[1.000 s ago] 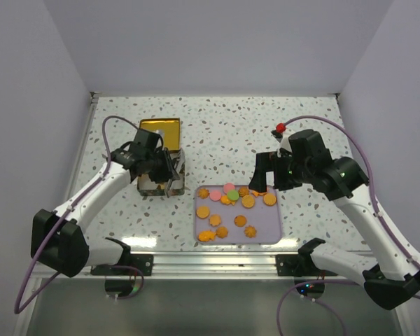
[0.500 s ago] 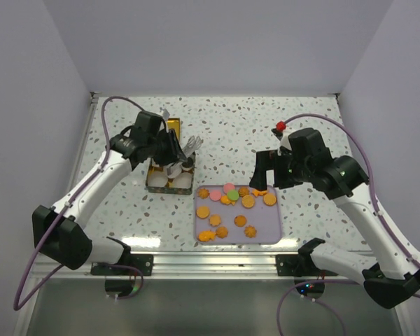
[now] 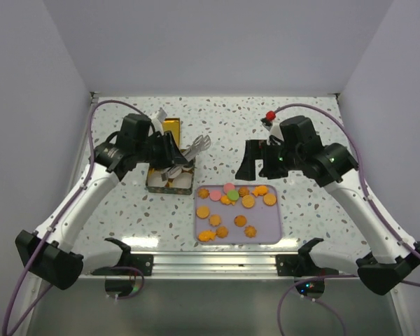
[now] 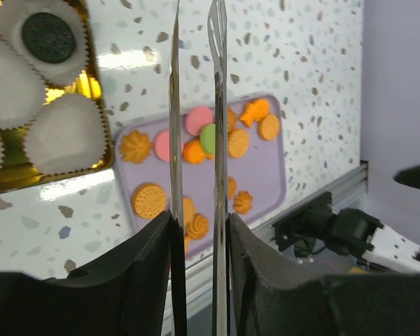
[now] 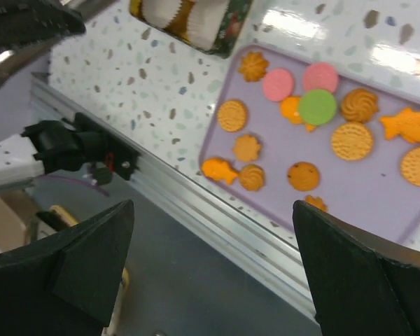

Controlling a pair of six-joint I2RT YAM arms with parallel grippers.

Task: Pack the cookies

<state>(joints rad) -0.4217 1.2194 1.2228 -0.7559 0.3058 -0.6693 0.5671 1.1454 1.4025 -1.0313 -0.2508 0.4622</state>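
Several cookies (image 3: 232, 204), mostly orange with pink and green rounds, lie on a lilac tray (image 3: 267, 225). My left gripper (image 3: 169, 157) is shut on metal tongs (image 3: 198, 146), held over a gold tin (image 3: 169, 183) of white paper cups. In the left wrist view the tongs (image 4: 218, 105) run up between my left gripper's (image 4: 198, 220) fingers, their blades slightly apart with nothing between them. A dark brown cookie (image 4: 47, 36) sits in one cup. My right gripper (image 3: 256, 165) hovers open over the tray's far edge. The right wrist view looks down past the right gripper (image 5: 211, 210) at the cookies (image 5: 317, 106).
The tin (image 5: 196, 17) stands just left of the tray (image 5: 367, 192) on the speckled table. An aluminium rail (image 3: 217, 262) with the arm bases runs along the near edge. White walls close in the left, back and right sides.
My left gripper has risen from the tin, drawn back and turned, so the tongs now point right. My right gripper has shifted left and farther back.
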